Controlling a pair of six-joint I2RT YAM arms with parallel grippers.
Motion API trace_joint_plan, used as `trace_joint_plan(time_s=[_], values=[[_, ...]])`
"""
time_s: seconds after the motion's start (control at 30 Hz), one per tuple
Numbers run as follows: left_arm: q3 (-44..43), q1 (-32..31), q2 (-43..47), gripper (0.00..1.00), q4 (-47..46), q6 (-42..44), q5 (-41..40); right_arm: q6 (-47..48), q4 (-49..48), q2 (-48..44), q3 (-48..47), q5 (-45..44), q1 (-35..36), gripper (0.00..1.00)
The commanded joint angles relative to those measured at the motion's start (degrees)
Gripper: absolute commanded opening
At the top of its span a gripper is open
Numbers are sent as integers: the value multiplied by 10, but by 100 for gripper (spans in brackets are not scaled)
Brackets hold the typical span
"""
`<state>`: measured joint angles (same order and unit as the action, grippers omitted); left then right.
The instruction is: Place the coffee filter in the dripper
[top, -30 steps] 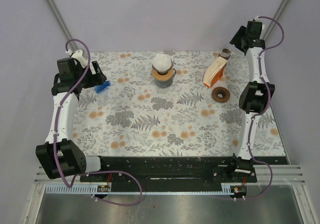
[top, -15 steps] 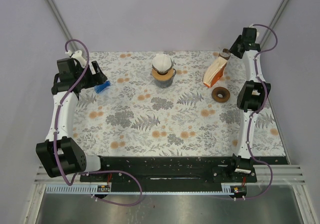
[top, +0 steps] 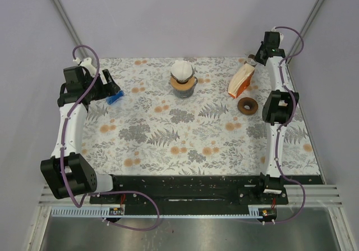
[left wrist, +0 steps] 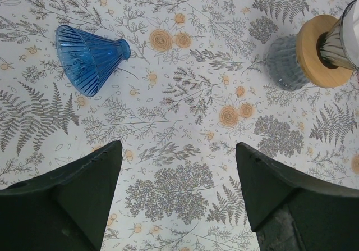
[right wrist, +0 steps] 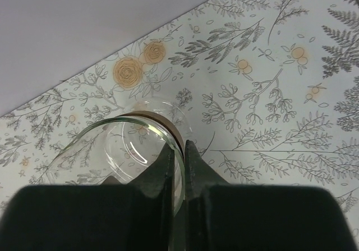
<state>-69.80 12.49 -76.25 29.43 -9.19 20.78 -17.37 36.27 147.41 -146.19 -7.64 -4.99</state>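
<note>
Progress looks good from my end. Nearest, on the right, a brown ring (top: 240,105) lies flat on the floral surface (top: 168,144). On the left, my left fingers (left wrist: 78,195) hang wide apart and empty, near a blue ribbed cone (left wrist: 90,57) lying on its side. Far centre, a white cone (top: 181,69), my best guess for the coffee filter, sits atop a grey wood-collared jar (top: 183,88). At the far right corner, beyond an orange-and-white wedge (top: 240,82), my right fingers (right wrist: 162,172) are pinched shut on the rim of a clear glass vessel (right wrist: 118,150); it looks empty. I judge the filter is already seated in the dripper.
</note>
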Motion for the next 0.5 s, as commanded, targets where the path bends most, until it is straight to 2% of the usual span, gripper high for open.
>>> trace_joint_plan(time_s=[0.0, 0.27, 0.47], values=[[2, 5, 14, 85, -32, -5, 16, 34, -15, -59, 10, -76, -1, 0], [5, 10, 20, 85, -32, 4, 20, 80, -104, -211, 92, -106, 0, 0], [5, 10, 19, 85, -32, 14, 21, 127, -122, -300, 149, -100, 18, 0]])
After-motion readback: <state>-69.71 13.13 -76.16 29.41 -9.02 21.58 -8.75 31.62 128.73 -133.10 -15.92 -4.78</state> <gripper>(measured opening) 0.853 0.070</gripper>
